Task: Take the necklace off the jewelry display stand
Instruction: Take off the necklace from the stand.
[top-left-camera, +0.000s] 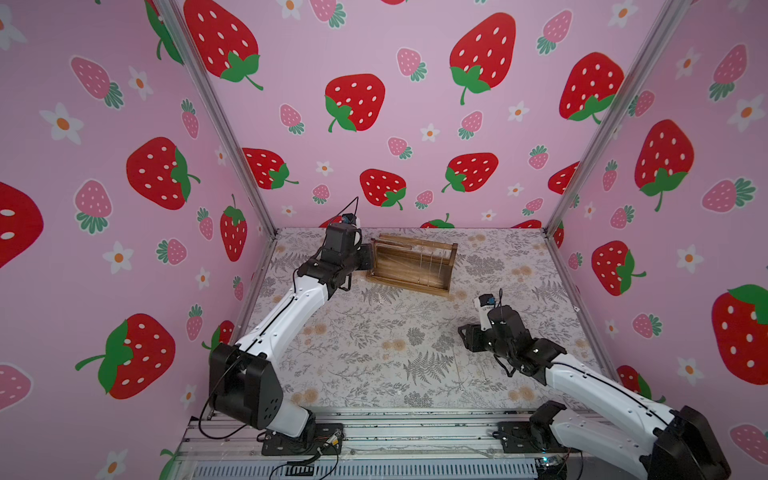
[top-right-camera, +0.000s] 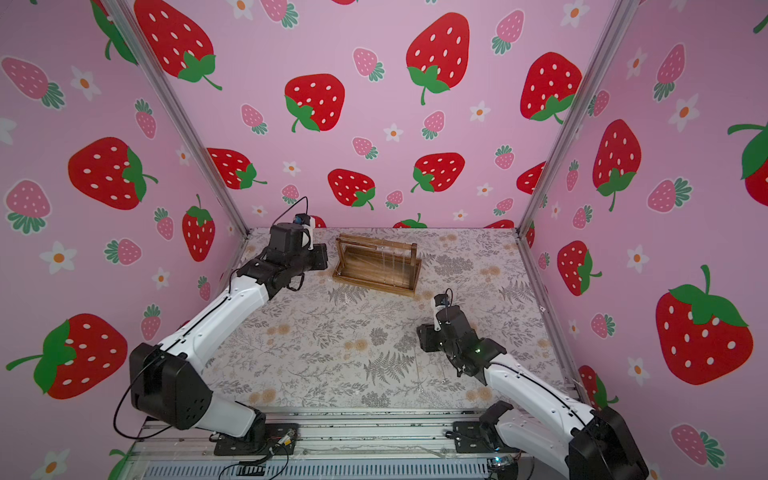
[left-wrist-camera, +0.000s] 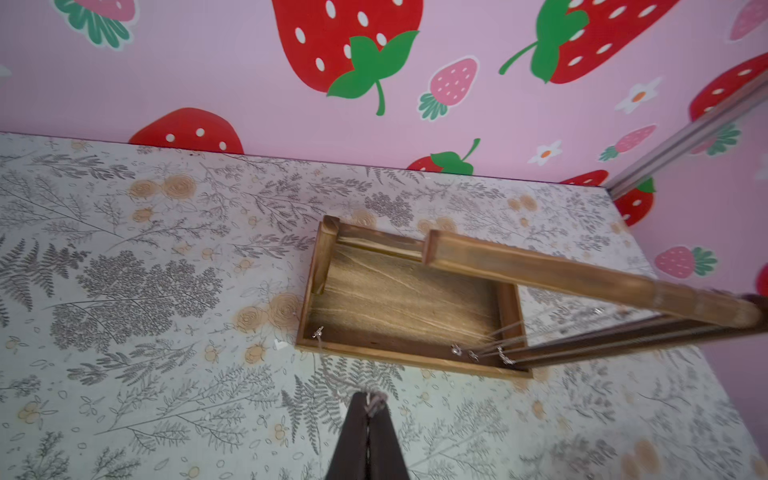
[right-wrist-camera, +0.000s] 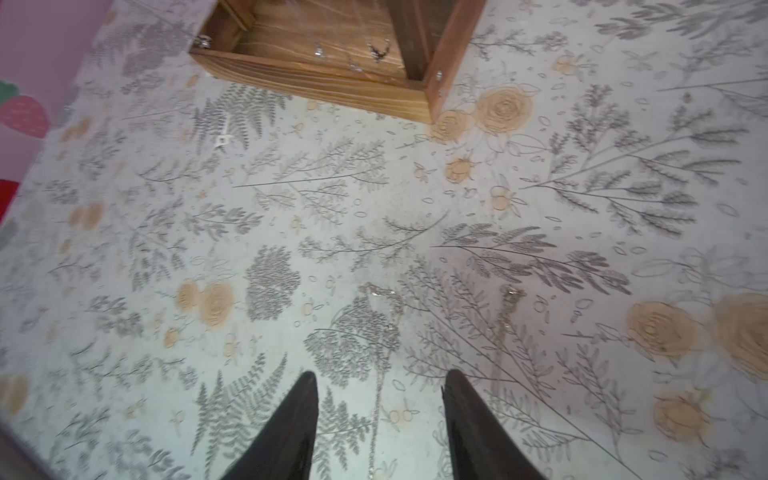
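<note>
The jewelry display stand (top-left-camera: 409, 272) (top-right-camera: 374, 272) is a dark wooden rack at the back of the table. Several thin silver chains (top-left-camera: 432, 259) hang from its top bar (left-wrist-camera: 582, 276), their pendants (left-wrist-camera: 473, 355) low over the tray. My left gripper (left-wrist-camera: 368, 399) (top-left-camera: 368, 257) is at the stand's left end, shut on a bunched bit of a silver necklace (left-wrist-camera: 376, 402). That chain runs down to its pendant (left-wrist-camera: 318, 332) at the tray's corner. My right gripper (right-wrist-camera: 381, 374) (top-left-camera: 467, 338) hovers open over the table at the front right, holding nothing.
Two loose chains (right-wrist-camera: 380, 332) (right-wrist-camera: 505, 316) lie on the floral table cover just ahead of the right fingers. A small white scrap (right-wrist-camera: 223, 139) lies near the stand's front left corner. Pink strawberry walls enclose the table on three sides.
</note>
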